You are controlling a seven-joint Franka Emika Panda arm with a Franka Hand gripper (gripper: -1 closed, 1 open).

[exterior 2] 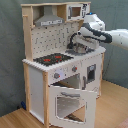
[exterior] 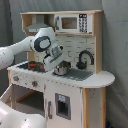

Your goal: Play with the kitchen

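Note:
The kitchen (exterior: 75, 95) is a tall white and light-wood toy unit, seen in both exterior views. It has a black hob (exterior: 30, 65), a grey sink (exterior: 77, 75), a black faucet (exterior: 85, 56), a hood (exterior: 37, 26) and a small microwave (exterior: 75, 22). A small metal pot (exterior: 62, 69) is held over the sink's edge. My gripper (exterior: 52, 62) hangs low over the counter between hob and sink, holding the pot. In the second exterior view the gripper (exterior 2: 80, 47) reaches in from the right, and the windowed oven door (exterior 2: 70, 102) hangs open.
Knobs (exterior 2: 56, 76) line the front panel under the hob. A white cupboard door (exterior: 62, 105) below the sink is closed. A wooden floor (exterior 2: 112, 107) lies around the unit, with a grey curtain (exterior 2: 10, 55) behind it.

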